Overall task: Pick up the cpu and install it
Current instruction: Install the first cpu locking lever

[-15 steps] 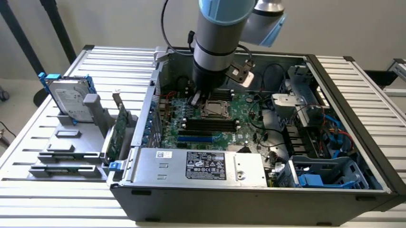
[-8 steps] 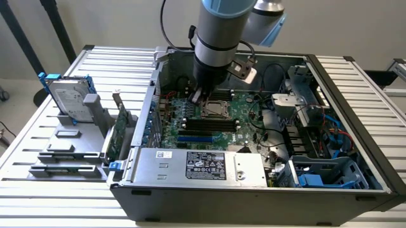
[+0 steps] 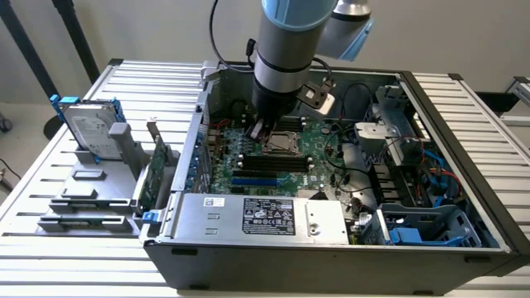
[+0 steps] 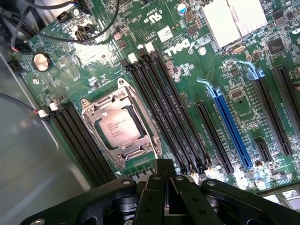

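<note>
Wrist view looks down on the board (image 4: 243, 108), where the cpu (image 4: 120, 127) sits flat inside the socket frame (image 4: 123, 123), its silver-grey lid square to the frame and printed with small text, so it appears seated already. The gripper (image 4: 165, 174) hangs just beside the socket with its fingers closed together and nothing between them. In the exterior view the arm (image 3: 286, 56) reaches straight down into the open case (image 3: 463, 205), a posture that suits work at the socket.
</note>
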`<state>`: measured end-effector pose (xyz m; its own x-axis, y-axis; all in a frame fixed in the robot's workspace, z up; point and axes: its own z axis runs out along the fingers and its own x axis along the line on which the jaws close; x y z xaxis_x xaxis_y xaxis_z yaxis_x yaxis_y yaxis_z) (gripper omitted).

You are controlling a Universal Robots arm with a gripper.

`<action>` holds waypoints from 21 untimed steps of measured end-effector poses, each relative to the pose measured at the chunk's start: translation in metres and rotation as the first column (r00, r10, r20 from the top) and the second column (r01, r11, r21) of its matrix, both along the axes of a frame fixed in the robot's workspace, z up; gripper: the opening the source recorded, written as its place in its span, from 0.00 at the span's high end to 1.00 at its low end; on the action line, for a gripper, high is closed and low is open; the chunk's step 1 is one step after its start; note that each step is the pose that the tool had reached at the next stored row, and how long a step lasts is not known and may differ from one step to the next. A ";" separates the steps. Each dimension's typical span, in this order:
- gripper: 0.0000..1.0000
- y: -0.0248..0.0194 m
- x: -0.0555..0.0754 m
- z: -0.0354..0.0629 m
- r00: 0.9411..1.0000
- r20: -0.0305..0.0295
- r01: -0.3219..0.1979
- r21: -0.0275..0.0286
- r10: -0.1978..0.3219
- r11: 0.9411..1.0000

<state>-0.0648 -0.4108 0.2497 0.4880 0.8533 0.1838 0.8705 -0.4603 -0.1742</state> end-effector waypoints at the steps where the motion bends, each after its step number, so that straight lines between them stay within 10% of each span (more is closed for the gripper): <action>1: 0.89 0.0000 0.000 -0.0013 1.000 0.001 0.000 0.000 0.000 1.000; 21: 0.89 0.0043 -0.011 -0.0242 1.000 0.021 0.000 0.002 -0.001 1.000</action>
